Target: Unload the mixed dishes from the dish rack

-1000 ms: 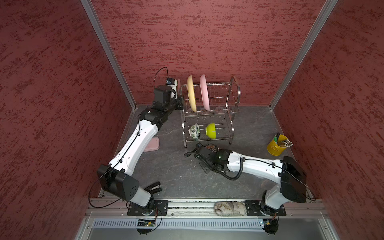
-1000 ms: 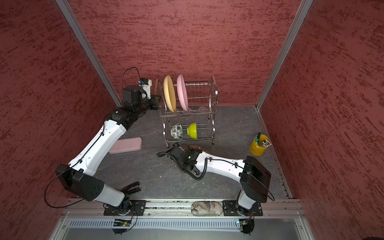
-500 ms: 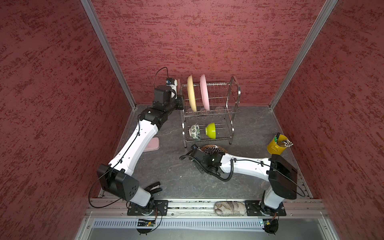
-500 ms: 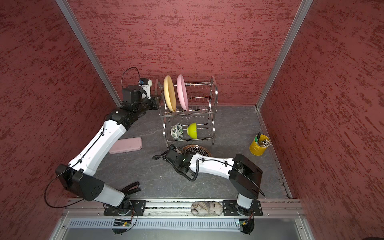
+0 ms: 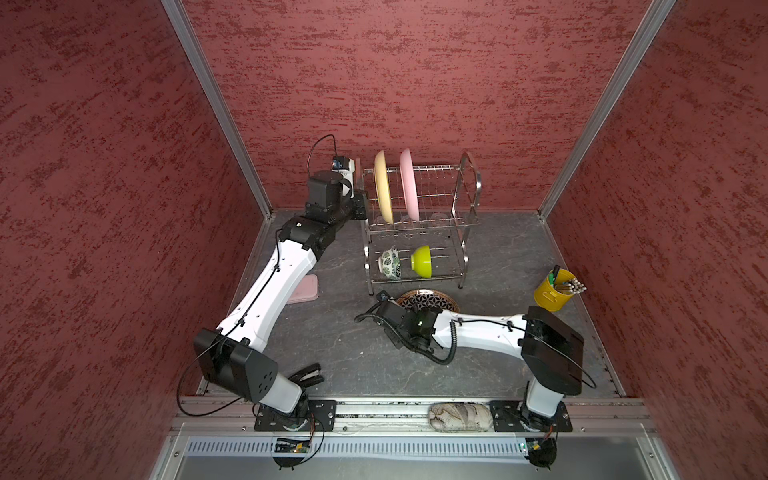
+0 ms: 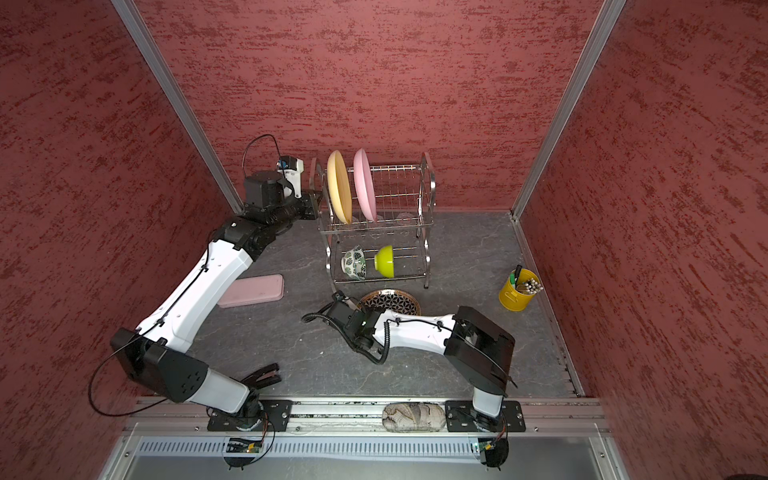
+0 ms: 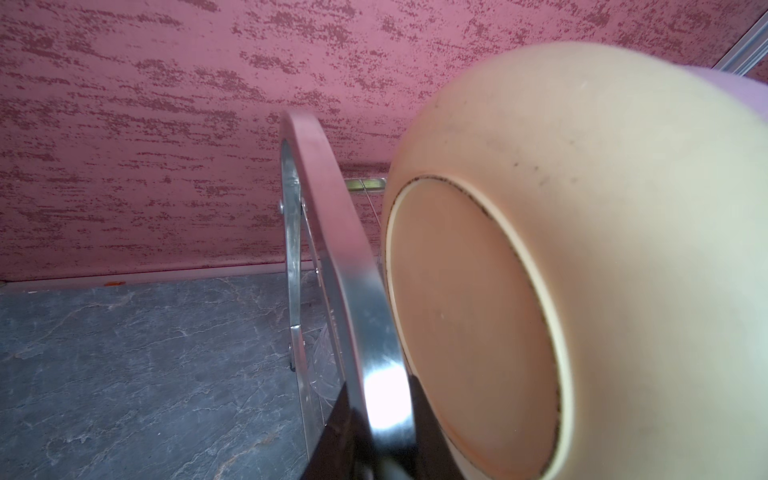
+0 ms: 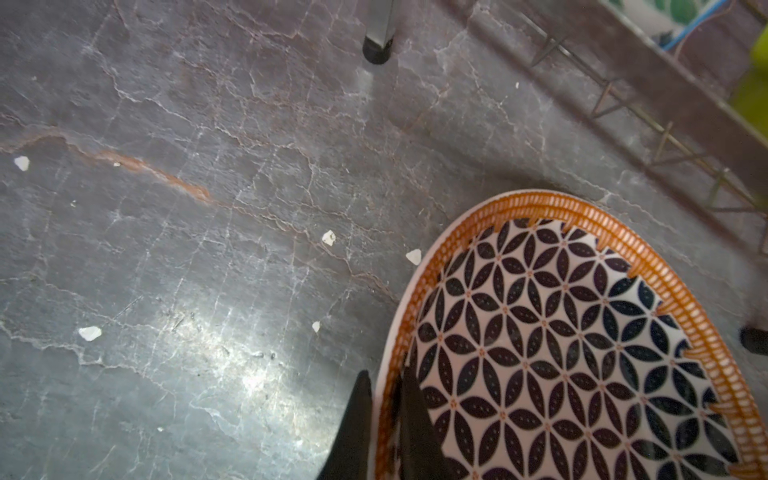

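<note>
Dish rack, part unloaded: one plate down on the tabletop (image 5: 332, 345).
My left jaws are clamped on the arched handle of the dish rack (image 7: 332, 232); if that grip slips, I judge the rack could slide or tip. Upper tier: tan-yellow plate (image 5: 383, 187) and pink plate (image 5: 408, 183) on edge, clear tumblers (image 5: 437, 216) faint behind. Lower tier: green-leaf bowl (image 5: 390, 262), lime-green bowl (image 5: 422, 261). My right jaws pinch the rim of the white black-patterned plate (image 8: 561, 353), which lies in front of the rack; pulling away unreleased could flip it. Yellow bucket (image 5: 550, 293): utensils.

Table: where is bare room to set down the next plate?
Free: the table's front middle, and the strip between dish rack and yellow bucket. Crowded: in front of the rack, where the right pincer grips the patterned plate.
</note>
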`<state>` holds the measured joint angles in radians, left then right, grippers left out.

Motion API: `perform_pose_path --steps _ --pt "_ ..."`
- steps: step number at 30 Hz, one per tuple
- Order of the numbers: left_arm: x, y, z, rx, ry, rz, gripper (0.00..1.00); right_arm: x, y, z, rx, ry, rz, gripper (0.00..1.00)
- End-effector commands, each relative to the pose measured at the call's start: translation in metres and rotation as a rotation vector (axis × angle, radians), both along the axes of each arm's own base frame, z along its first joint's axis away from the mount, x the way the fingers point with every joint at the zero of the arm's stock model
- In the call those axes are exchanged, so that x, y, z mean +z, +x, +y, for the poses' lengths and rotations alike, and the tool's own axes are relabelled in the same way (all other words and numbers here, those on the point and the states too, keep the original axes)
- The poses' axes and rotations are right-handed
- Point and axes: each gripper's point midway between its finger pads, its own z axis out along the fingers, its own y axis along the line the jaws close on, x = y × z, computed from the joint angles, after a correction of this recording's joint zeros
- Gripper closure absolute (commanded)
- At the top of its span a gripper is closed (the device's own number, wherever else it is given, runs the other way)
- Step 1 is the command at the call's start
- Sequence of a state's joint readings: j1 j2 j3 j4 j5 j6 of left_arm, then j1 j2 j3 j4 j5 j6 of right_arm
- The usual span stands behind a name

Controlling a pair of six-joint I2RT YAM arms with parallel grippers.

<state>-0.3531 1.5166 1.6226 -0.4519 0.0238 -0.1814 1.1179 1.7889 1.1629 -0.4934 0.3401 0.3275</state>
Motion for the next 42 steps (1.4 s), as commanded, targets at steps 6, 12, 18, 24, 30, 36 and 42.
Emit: perform_pose_path --steps 6,12,18,24,30,36,42 --pt "-0.021 -0.005 -0.006 0.0 -0.054 0.086 0.89 -0.044 -0.029 0.011 0.037 0.046 0.186 0.99" --pt "-0.023 -0.005 -0.006 -0.001 -0.052 0.088 0.89 -0.045 -0.029 0.008 0.022 0.048 0.183 0.98" --pt "-0.023 -0.005 -0.006 -0.002 -0.054 0.09 0.89 -0.048 -0.03 0.004 0.006 0.047 0.186 0.93" --pt "-0.024 -0.005 -0.007 -0.005 -0.054 0.092 0.89 -0.049 -0.029 0.001 -0.016 0.05 0.182 0.92" --pt "-0.027 -0.004 -0.008 -0.006 -0.053 0.097 0.89 -0.049 -0.031 -0.002 -0.028 0.05 0.186 0.92" --pt "-0.029 -0.004 -0.008 -0.007 -0.052 0.1 0.89 -0.049 -0.031 -0.004 -0.039 0.056 0.188 0.88" --pt "-0.029 -0.004 -0.008 -0.01 -0.053 0.1 0.89 -0.051 -0.032 -0.007 -0.052 0.057 0.187 0.87"
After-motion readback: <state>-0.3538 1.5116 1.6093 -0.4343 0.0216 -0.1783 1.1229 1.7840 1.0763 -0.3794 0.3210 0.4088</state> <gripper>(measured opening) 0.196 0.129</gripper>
